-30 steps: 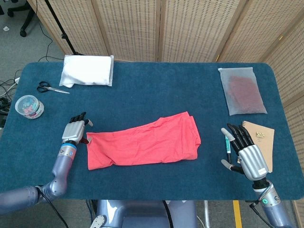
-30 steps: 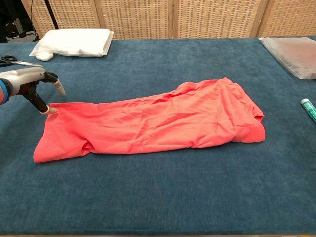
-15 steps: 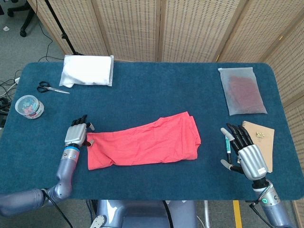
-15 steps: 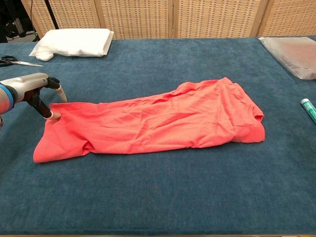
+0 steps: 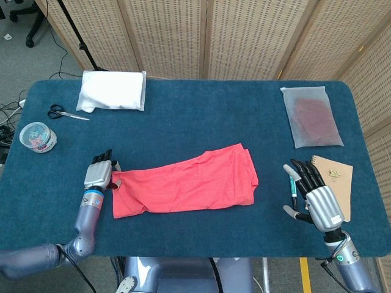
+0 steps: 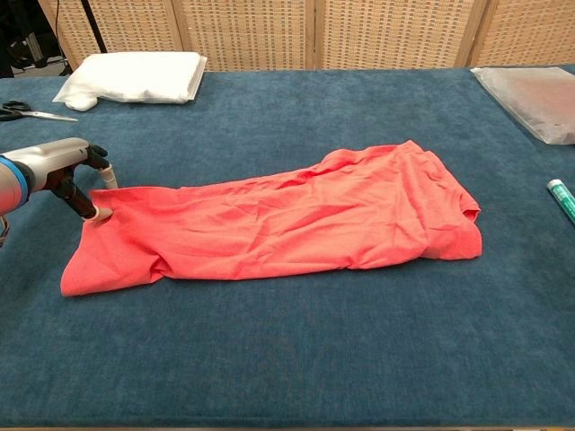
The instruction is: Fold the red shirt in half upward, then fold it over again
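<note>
Across the middle of the blue table [image 5: 201,116] the red shirt [image 5: 189,182] is spread out, already folded into a long band that runs from lower left up to upper right, with plenty of wrinkles left in it. Its collar end is pointed toward the right in the chest view [image 6: 287,220].

At the shirt's left end the left hand [image 5: 99,174] is seen lowered onto the cloth; in the chest view [image 6: 63,166] a fingertip [image 6: 101,214] is pressed right at the upper left corner of the fabric, with the rest of the fingers bent downward. Whether the corner is actually pinched or just touched can't be told from either view.

Over on the far side, the right hand [image 5: 314,192] is held well apart from the shirt, fingers fanned out and nothing gripped. A green-capped pen [image 5: 293,186] is lying just beside those fingers, and a brown notebook [image 5: 339,177] is found right next to the hand too.

Toward the back edge, a white folded bundle [image 5: 113,90], scissors [image 5: 64,113] and a small round tub [image 5: 38,136] are parked at the left, and a frosted bag [image 5: 310,116] with something dark red inside is laid at the right.
</note>
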You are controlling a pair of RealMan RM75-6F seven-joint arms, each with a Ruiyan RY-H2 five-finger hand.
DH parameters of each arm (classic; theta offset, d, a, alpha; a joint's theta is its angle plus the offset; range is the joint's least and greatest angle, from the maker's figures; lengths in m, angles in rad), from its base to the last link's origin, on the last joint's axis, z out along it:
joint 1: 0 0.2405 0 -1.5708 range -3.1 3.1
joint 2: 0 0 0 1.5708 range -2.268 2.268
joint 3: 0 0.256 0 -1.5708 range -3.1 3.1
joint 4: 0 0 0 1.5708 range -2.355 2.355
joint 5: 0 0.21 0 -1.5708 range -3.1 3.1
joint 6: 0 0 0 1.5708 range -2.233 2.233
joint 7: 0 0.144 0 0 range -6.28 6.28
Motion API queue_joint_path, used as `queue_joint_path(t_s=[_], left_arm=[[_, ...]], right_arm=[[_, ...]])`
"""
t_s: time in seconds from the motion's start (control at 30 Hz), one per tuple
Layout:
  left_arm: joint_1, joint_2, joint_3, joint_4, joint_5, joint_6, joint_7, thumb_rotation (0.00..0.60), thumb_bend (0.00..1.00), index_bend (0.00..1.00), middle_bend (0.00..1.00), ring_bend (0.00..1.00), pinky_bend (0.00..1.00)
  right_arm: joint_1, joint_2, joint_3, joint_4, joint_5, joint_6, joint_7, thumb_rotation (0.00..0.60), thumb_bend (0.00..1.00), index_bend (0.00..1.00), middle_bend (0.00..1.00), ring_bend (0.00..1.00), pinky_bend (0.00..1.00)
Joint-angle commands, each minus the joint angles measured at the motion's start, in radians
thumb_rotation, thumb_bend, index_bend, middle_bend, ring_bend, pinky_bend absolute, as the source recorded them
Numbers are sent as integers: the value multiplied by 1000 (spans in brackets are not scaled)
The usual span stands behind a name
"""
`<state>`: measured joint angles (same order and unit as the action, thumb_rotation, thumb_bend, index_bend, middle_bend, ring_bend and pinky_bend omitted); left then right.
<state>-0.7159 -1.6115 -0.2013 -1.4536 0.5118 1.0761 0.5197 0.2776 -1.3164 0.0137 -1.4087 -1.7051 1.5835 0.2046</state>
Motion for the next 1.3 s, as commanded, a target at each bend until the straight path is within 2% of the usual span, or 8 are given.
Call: queue_joint_path(t_s=[0.03,0.27,0.63,0.8,1.0,1.3], left_arm=[[2,-4,-1,0,-4,7,4,600,302,546,0,0,0],[7,-26,-7,2,-3,40,18,600,313,602,0,0,0],[12,-38,-21,18,7,52,32,600,466,676,0,0,0],[18,-24,-31,21,-1,45,34,600,484,710,0,0,0],[36,29,-32,19,-23,23,39,600,532,741,0,0,0],[82,161,-7,31,-16,-50,8,600,538,747,0,0,0]], right_arm=[[0,0,0,-2,-1,-1,3,600,0,0,0,0,4],[-2,2,4,-3,-2,-5,7,600,0,0,0,0,5],[-5,6,10,-6,-2,-9,16,600,0,0,0,0,5],[-5,6,11,-5,-2,-14,15,600,0,0,0,0,4],[-7,5,12,-7,-4,-16,12,600,0,0,0,0,4],[-9,5,11,-11,-11,-18,3,600,0,0,0,0,4]])
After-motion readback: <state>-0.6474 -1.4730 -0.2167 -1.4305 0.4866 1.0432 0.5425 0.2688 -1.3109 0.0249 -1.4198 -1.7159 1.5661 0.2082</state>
